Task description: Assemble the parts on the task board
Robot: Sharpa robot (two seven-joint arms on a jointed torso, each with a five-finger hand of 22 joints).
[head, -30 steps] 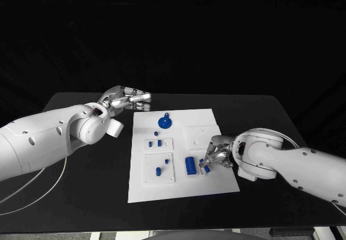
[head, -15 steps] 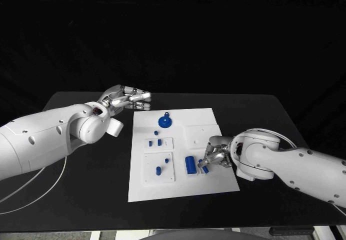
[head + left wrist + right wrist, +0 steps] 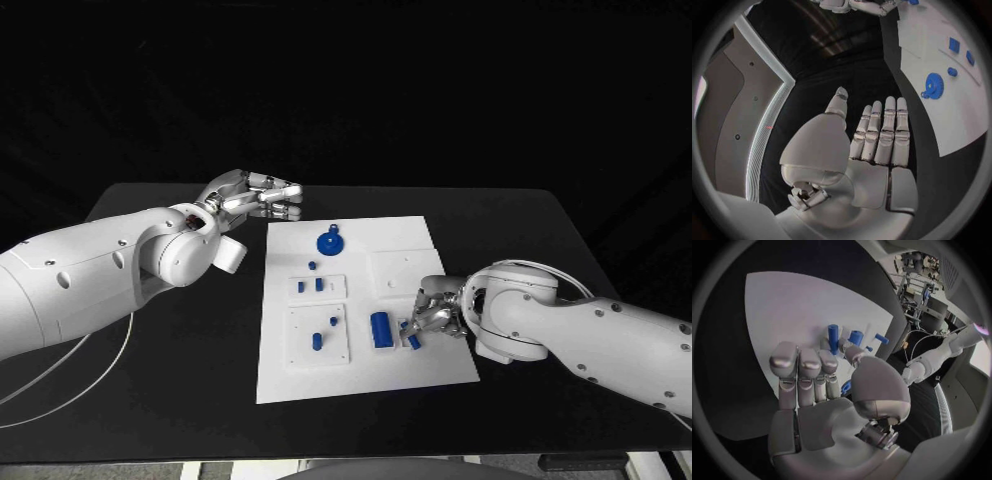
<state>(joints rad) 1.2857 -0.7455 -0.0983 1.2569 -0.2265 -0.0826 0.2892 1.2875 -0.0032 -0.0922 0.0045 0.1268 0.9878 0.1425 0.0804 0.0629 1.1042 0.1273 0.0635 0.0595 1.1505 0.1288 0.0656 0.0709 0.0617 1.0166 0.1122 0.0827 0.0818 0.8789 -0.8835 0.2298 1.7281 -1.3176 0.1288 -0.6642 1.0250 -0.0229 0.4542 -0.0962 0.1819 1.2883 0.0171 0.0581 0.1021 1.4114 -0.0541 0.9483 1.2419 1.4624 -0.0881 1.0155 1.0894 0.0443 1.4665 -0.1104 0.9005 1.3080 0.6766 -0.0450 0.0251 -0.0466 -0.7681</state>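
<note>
Right hand (image 3: pixel 436 315) pinching blue part (image 3: pixel 414 341) — over task board (image 3: pixel 433 365)

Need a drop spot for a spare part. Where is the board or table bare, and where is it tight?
Bare: the near end of the task board, in front of the blue cylinder, and the black table between the board and the left arm. Tight: the board's right edge, where the right hand sits by the cylinder. The left hand hovers off the far left corner near the blue gear.

Board: we see the task board (image 3: pixel 418 365) mid-table (image 3: pixel 173 400).
Gear (image 3: pixel 330 243): at its far edge.
Cylinder (image 3: pixel 381 330): nearer, just left of the right hand (image 3: pixel 437 318).
</note>
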